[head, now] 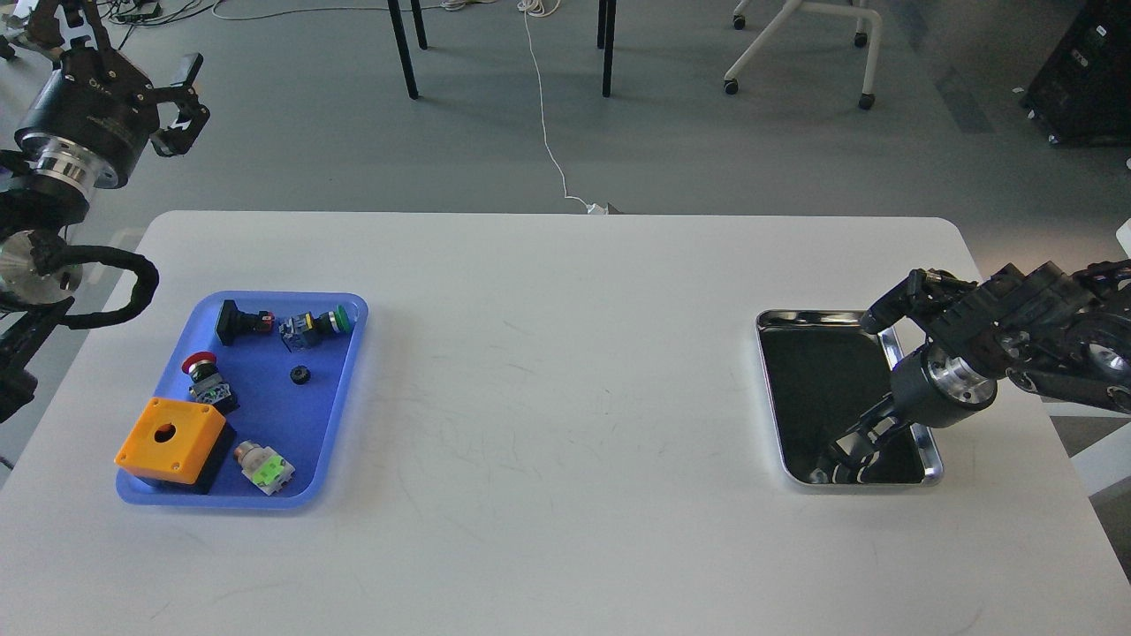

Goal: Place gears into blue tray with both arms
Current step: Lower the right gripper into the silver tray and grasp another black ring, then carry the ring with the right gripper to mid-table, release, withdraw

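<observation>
One small black gear (299, 374) lies in the blue tray (346, 397) at the table's left, among button switches. My left gripper (183, 95) hangs high beyond the table's far left corner, well clear of the tray, open and empty. My right gripper (846, 452) reaches down into the near end of the silver tray (822, 315) on the right. Its dark fingers merge with the tray's dark bottom, so neither their spacing nor anything between them can be made out. Whatever lies under them is hidden.
The blue tray also holds an orange box (168, 439), a red-capped switch (201, 373), a green-capped switch (318, 324), a black switch (239, 321) and a white-green one (263, 466). Table legs, a chair base and a white cable (548, 132) stand on the floor beyond.
</observation>
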